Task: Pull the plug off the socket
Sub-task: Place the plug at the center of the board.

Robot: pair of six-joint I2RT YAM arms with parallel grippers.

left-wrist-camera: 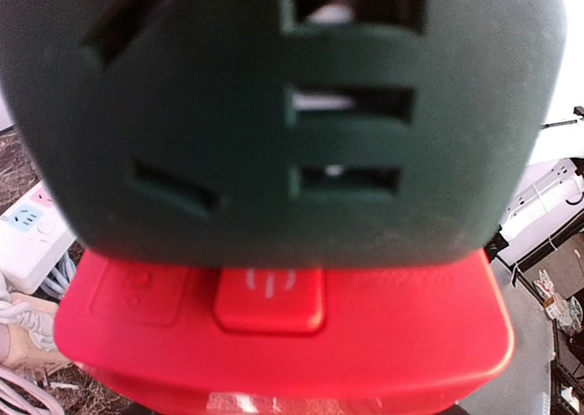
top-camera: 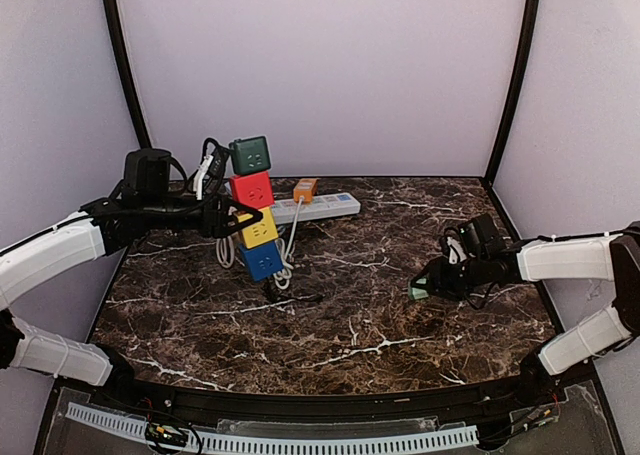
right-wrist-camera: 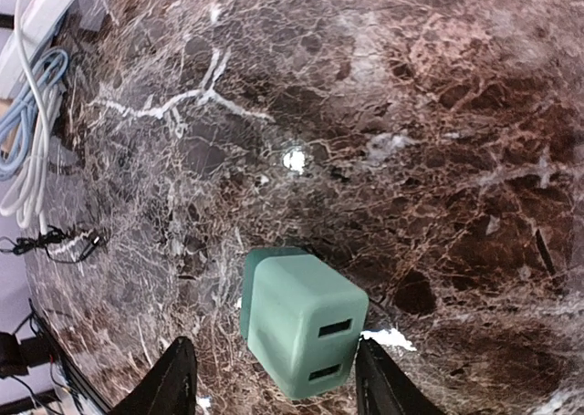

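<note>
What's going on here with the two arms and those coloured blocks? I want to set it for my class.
The left gripper holds a stack of socket cubes clear of the table, with green on top, then red, yellow and blue. The right gripper is open and low over the table, and a pale green charger lies between its fingers. A white power strip sits at the back.

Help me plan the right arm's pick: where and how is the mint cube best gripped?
Take the mint cube by its two plain side faces, coming straight in over the face with the two slots. Those sides are flat and parallel, and the slotted face points toward the wrist camera. The open right tool straddles the cube, so closing there should seat squarely, after a slight twist to align.
</note>
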